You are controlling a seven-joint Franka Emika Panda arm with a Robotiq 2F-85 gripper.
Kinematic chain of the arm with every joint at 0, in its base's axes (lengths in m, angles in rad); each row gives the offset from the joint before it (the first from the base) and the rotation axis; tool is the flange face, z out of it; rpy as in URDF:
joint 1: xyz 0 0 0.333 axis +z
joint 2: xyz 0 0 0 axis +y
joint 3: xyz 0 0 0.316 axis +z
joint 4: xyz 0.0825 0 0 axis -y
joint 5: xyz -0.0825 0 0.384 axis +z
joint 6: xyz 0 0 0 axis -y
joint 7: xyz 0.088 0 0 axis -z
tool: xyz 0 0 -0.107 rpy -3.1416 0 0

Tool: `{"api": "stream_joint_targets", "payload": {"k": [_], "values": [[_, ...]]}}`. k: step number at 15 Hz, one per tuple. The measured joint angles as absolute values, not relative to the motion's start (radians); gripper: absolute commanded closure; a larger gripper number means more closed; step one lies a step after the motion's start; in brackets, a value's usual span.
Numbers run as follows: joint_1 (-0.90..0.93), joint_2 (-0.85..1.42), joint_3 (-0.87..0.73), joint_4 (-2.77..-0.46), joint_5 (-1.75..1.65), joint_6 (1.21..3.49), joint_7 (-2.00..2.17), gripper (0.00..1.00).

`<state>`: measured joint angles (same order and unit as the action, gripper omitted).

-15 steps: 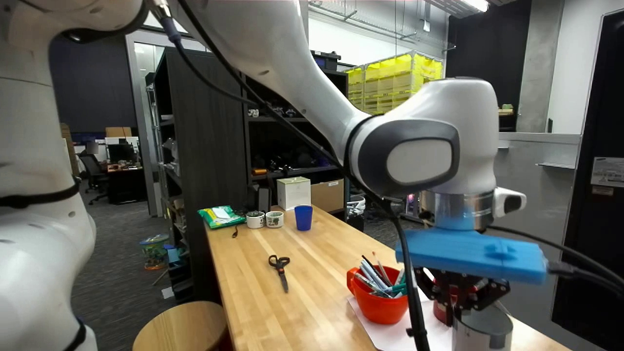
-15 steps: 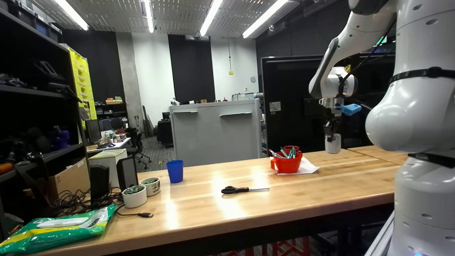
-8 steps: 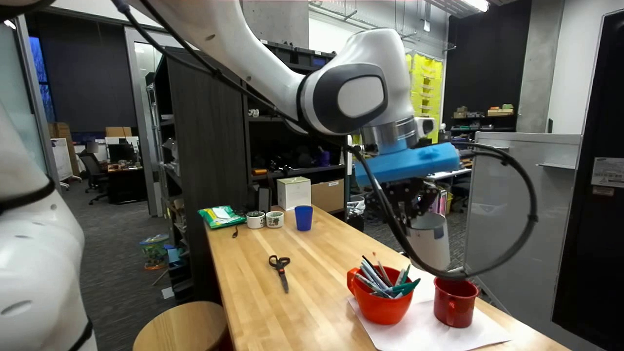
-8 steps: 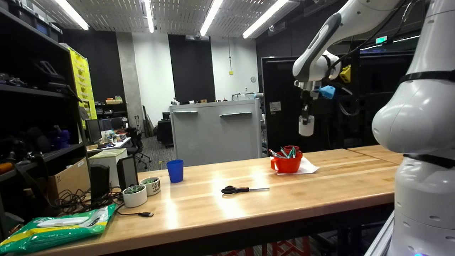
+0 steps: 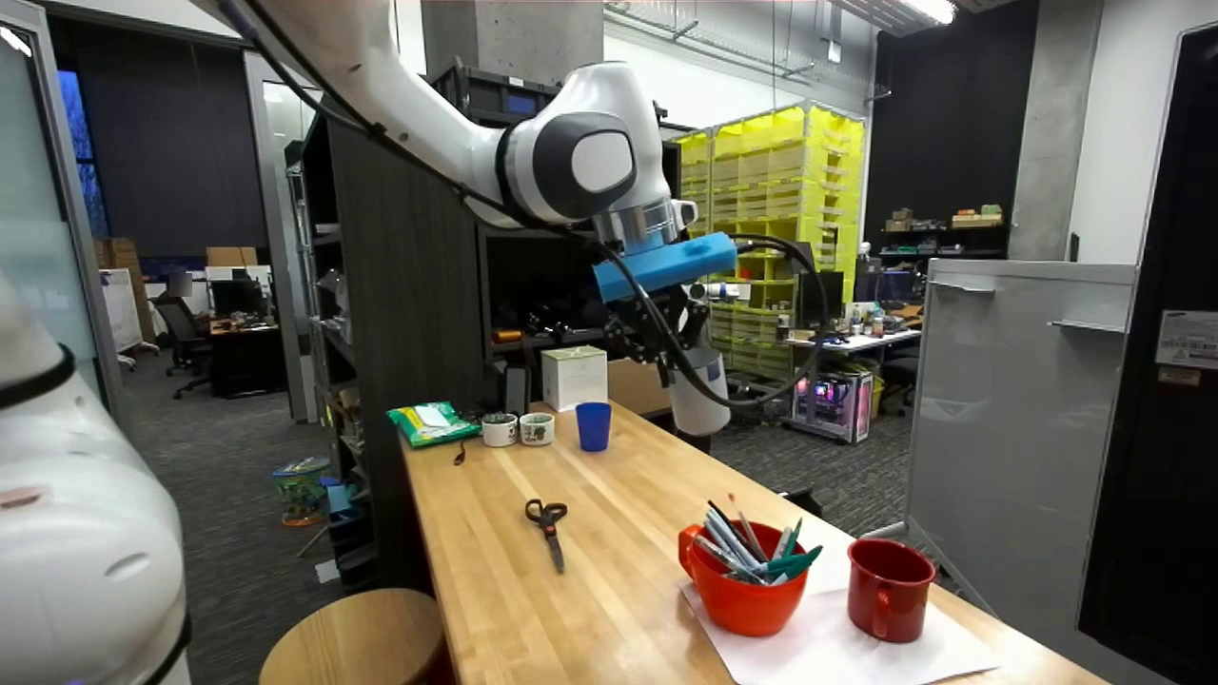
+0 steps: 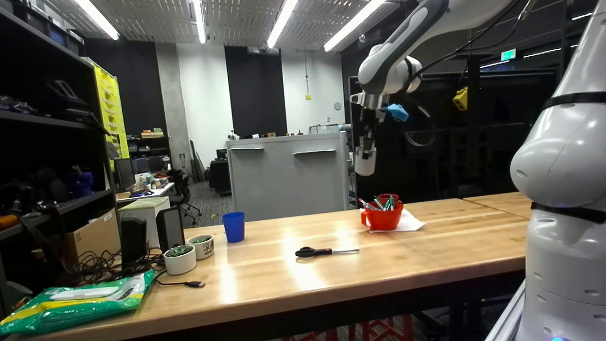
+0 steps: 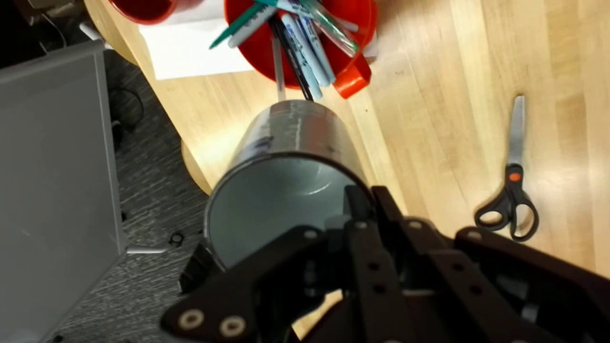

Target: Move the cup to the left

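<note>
The cup [image 5: 699, 407] is small and whitish, with a dark bluish mark near its rim. It is in the air above table height, slightly tilted in an exterior view; it also shows in an exterior view [image 6: 364, 166]. My gripper [image 5: 674, 369] is shut on its wall. In the wrist view the gripper [image 7: 373, 200] has one fingertip inside the cup [image 7: 305, 126] and one outside, pinching the rim. The cup's mouth faces the wrist camera and its inside looks empty. The gripper also shows in an exterior view [image 6: 366, 150].
A red bowl [image 5: 747, 609] of pens and a dark red cup [image 5: 887, 599] stand on white paper [image 5: 809, 656]. Scissors [image 5: 547, 528] lie mid-table. A blue cup [image 5: 593, 426], two small plant pots [image 5: 499, 430], a white box [image 5: 574, 379] and a green packet [image 5: 431, 424] occupy one end.
My gripper has carried the cup up and to the left in both exterior views, away from the paper and towards the blue cup's end. The cup stays gripped; the table items have not moved.
</note>
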<state>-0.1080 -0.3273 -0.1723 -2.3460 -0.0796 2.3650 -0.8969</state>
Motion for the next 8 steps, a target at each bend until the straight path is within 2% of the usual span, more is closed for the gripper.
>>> {"api": "stream_joint_targets", "payload": {"k": [8], "values": [[-0.06, -0.329, -0.16, -2.346, -0.08, 2.328, -0.898, 0.98]]}}
